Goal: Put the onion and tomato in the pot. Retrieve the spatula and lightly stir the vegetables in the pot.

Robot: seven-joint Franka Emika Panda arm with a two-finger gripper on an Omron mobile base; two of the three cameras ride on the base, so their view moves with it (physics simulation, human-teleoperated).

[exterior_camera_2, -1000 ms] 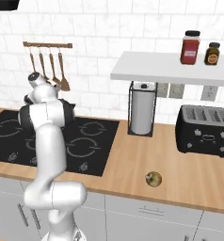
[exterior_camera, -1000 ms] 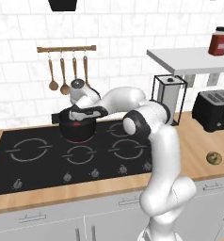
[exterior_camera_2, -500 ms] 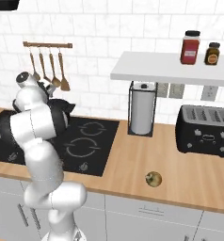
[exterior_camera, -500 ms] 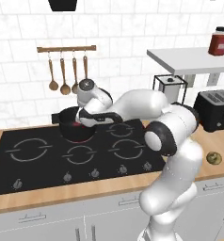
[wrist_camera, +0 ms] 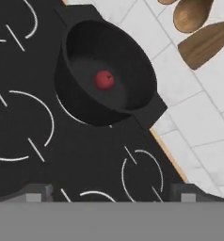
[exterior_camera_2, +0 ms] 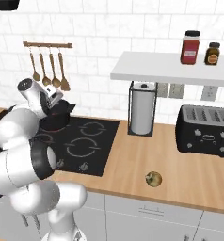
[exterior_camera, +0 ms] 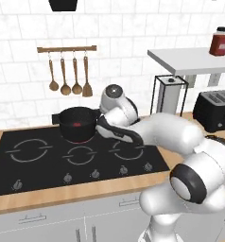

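Note:
The black pot (exterior_camera: 67, 124) stands on the back burner of the cooktop, also seen as the pot (wrist_camera: 132, 56) and the pot (exterior_camera_2: 57, 121). Inside it lies the red tomato (wrist_camera: 104, 80), visible too as the tomato (exterior_camera: 77, 125). My gripper (wrist_camera: 111, 195) hovers beside the pot, to its right in the left base view, open with nothing between its fingers. The onion (exterior_camera_2: 154, 179) rests on the wooden counter, well right of the cooktop near the front edge. The spatula hangs on the rail behind the pot.
Wooden spoons and a turner (exterior_camera: 69, 82) hang on a rail behind the pot. A paper towel holder (exterior_camera_2: 142, 108), a black toaster (exterior_camera_2: 208, 129) and a shelf (exterior_camera_2: 147, 66) carrying two jars stand to the right. The black cooktop (exterior_camera: 48, 165) spreads in front.
My hand has swung from above the pot to its right side, and the arm has stretched out low over the cooktop. The jaws stayed wide. The tomato stays in the pot.

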